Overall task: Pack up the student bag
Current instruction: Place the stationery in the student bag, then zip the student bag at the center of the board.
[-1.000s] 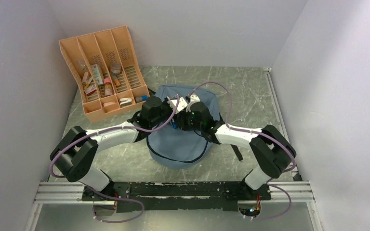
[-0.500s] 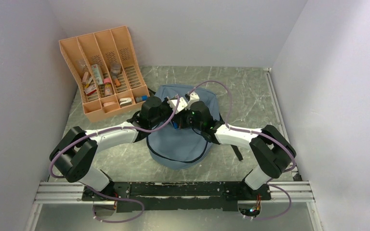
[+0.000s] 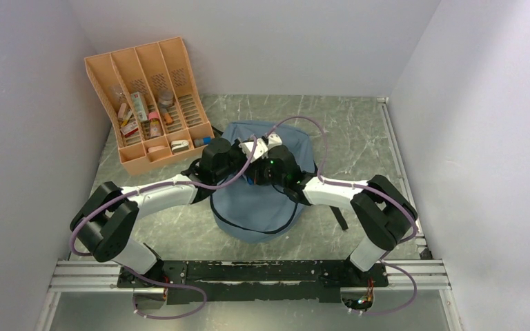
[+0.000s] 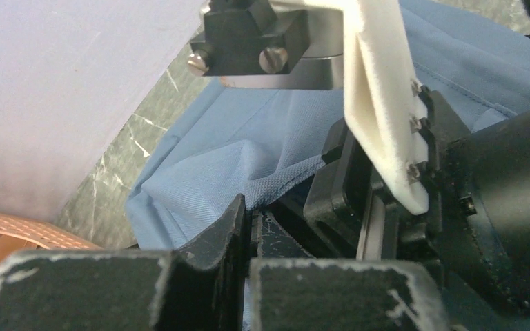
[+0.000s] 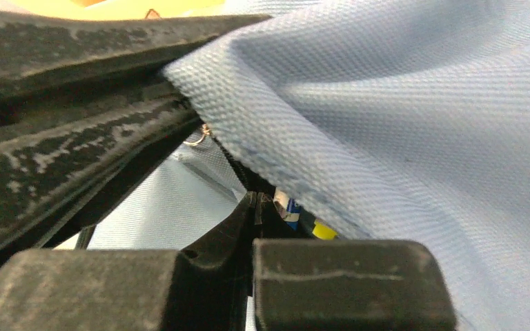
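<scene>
The student bag (image 3: pixel 255 207) lies in the middle of the table, grey-blue and rounded. Both grippers meet over its upper middle. My left gripper (image 3: pixel 243 171) (image 4: pixel 250 214) is shut on a fold of the bag's fabric (image 4: pixel 214 158) at the opening's edge, holding it lifted. My right gripper (image 3: pixel 259 174) (image 5: pixel 255 200) is shut, its tips at the dark zipper line under the raised flap (image 5: pixel 421 138); whether it pinches anything there is hidden. A small metal ring (image 5: pixel 197 138) hangs by the zipper. Blue-white (image 5: pixel 286 207) and yellow (image 5: pixel 323 231) items show inside the opening.
An orange slotted organiser (image 3: pixel 148 103) with several small items stands at the back left against the wall. A black strap (image 3: pixel 340 219) of the bag trails to the right. Walls close in on three sides. The right arm's wrist (image 4: pixel 497 179) fills the right of the left wrist view.
The right arm has edged left and further over the bag, and its jaws have closed the last bit. The left arm has kept its hold and place.
</scene>
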